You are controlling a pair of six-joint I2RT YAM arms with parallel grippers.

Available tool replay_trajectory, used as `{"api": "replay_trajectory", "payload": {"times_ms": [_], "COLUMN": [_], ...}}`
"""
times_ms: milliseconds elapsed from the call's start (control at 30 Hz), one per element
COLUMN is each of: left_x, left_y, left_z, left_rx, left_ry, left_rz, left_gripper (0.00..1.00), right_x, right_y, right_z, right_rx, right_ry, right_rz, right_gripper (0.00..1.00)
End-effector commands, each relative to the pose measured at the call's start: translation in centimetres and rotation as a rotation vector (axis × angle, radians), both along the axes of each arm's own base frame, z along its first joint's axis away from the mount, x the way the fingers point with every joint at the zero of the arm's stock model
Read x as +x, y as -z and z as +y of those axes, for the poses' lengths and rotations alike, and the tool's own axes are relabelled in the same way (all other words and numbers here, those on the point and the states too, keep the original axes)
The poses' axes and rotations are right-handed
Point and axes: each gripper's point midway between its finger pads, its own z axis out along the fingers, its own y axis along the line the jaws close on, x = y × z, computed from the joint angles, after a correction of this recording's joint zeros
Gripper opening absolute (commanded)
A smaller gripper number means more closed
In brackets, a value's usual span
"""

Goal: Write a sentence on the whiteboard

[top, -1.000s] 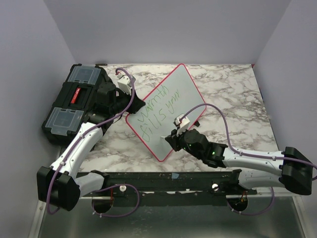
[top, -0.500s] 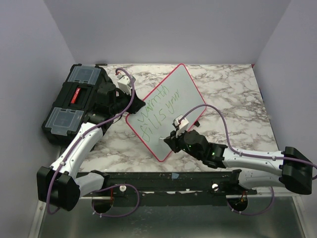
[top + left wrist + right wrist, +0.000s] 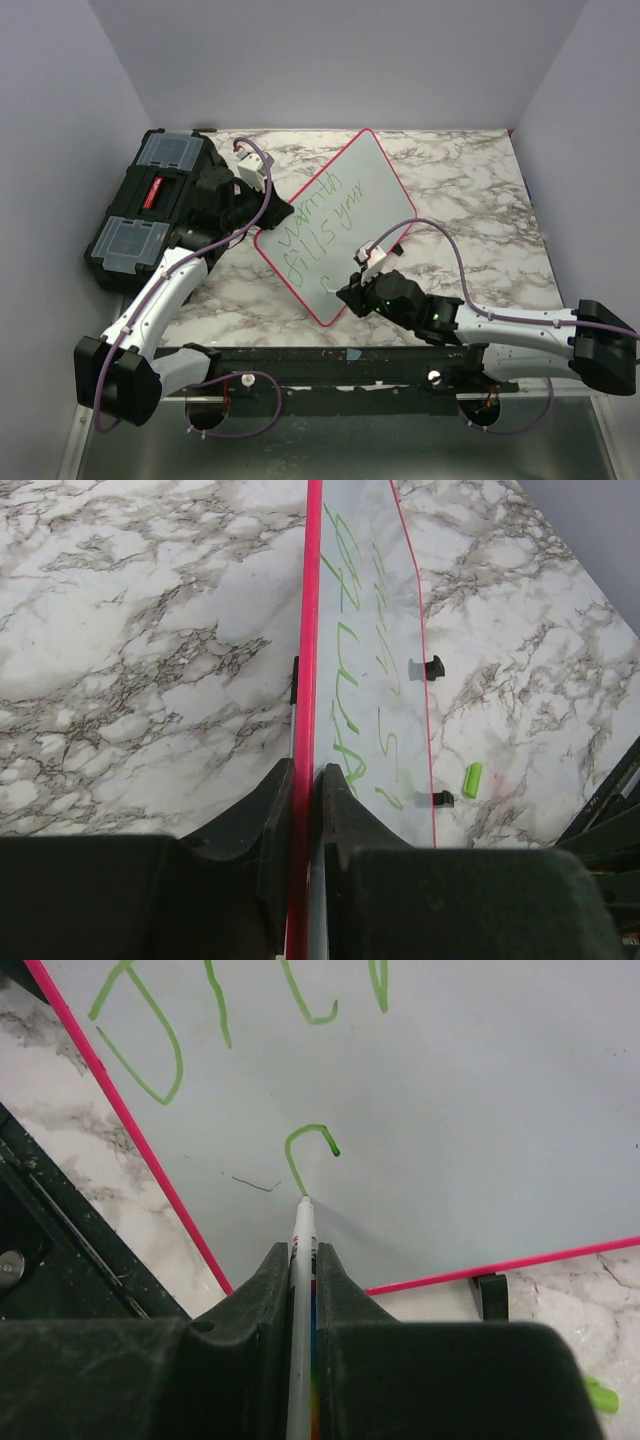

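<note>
At the near side of the marble table (image 3: pixel 470 190), the right gripper (image 3: pixel 300 1251) has its jaws clamped on a white marker (image 3: pixel 302 1222). The marker's tip rests on the whiteboard (image 3: pixel 375 175), close to the board's near corner. A fresh green hook-shaped stroke (image 3: pixel 308 1145) sits just beyond the tip, below the earlier lines of writing. A small green cap (image 3: pixel 472 778) lies on the table just off the board's near-right rim, beside a black clip (image 3: pixel 433 667) on that edge.

The red-rimmed whiteboard lies at the middle of the table, turned diagonally, one corner pointing toward the arms and the opposite one toward the far wall. The sentence (image 3: pixel 320 225) runs across it in thin green handwriting, two lines reading roughly "warmth fills your", with the new stroke opening a third.

On the board's left side, the left gripper (image 3: pixel 305 775) has its jaws closed on the pink rim, one finger on each face of the board. Farther left, at the table's far-left corner, stands a black toolbox (image 3: pixel 150 205) with clear lid compartments, touching the left arm.
</note>
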Motion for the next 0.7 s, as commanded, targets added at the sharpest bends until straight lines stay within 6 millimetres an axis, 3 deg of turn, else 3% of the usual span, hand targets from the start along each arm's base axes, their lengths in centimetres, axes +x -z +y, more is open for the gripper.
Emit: {"api": "replay_trajectory", "payload": {"times_ms": [0, 233, 667], "left_x": [0.2, 0.3, 0.3], "left_y": [-1.2, -1.2, -1.2], "left_z": [0.3, 0.2, 0.2], "left_rx": [0.01, 0.009, 0.011], "left_ry": [-0.011, -0.01, -0.007], "left_rz": [-0.072, -0.073, -0.07], "left_gripper": [0.0, 0.0, 0.0], "right_x": [-0.4, 1.1, 3.0], "right_y": [2.1, 1.2, -1.5], "right_z": [-1.7, -2.2, -0.3], "right_rx": [-0.056, -0.075, -0.07], "right_ry": [0.043, 0.128, 0.141], "right_rz": [0.037, -0.003, -0.076], "right_gripper": [0.01, 0.01, 0.01]}}
